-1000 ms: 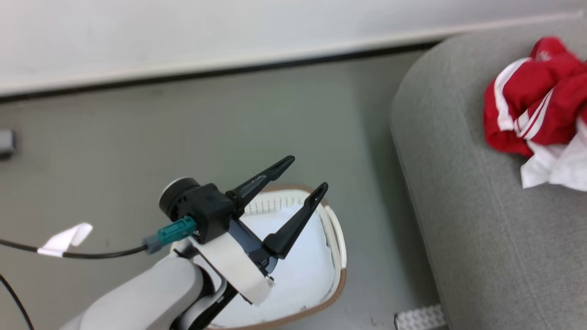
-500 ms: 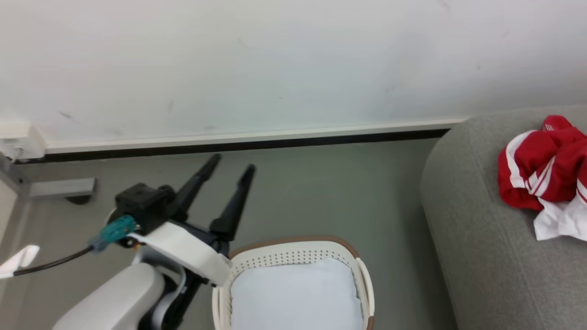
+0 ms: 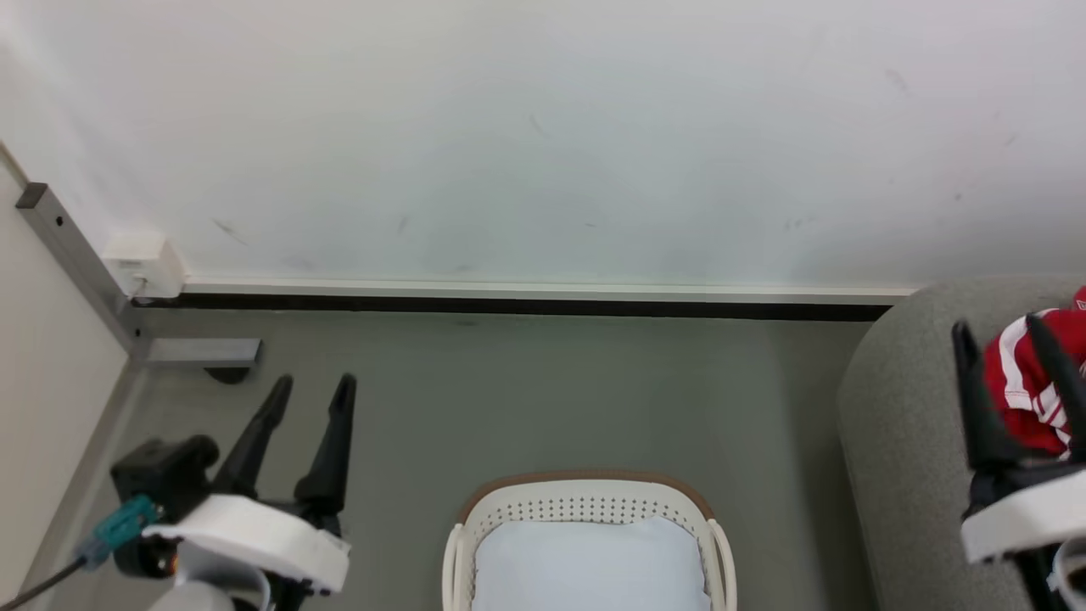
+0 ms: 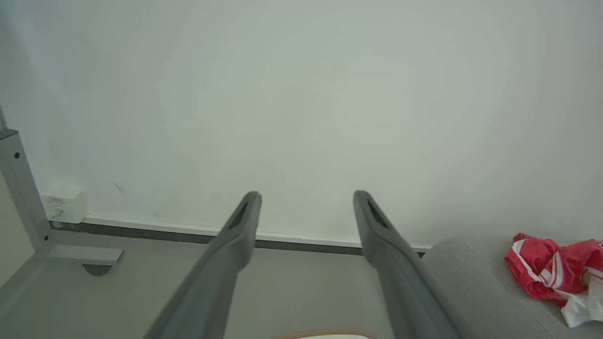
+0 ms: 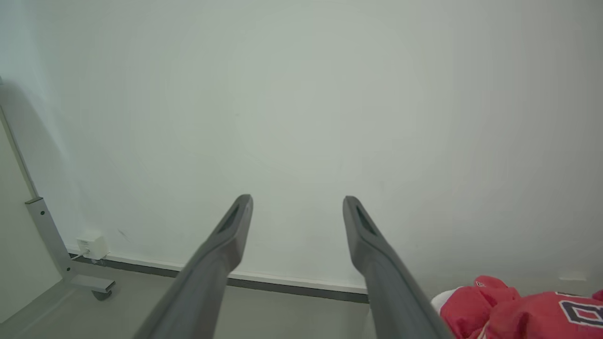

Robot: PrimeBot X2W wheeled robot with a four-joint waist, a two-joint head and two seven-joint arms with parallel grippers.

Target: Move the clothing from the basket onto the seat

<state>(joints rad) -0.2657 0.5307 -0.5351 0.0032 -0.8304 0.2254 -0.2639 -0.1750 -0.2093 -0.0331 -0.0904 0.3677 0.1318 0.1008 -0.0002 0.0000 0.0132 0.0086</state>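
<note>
Head view, soft red white-striped sportswear clothing (image 3: 1014,399) bunched on the grey fabric sofa seat (image 3: 899,458), left gripper (image 3: 314,383) and right gripper (image 3: 997,324) both spread wide, empty; light, floppy, probably best pinched at a raised fold.

Looks like a staged living-room corner in a test room: grey sofa (image 3: 899,424), laundry basket (image 3: 585,480), bare white wall (image 3: 543,127), plain grey floor (image 3: 526,390), wheeled metal frame (image 3: 76,255).
</note>
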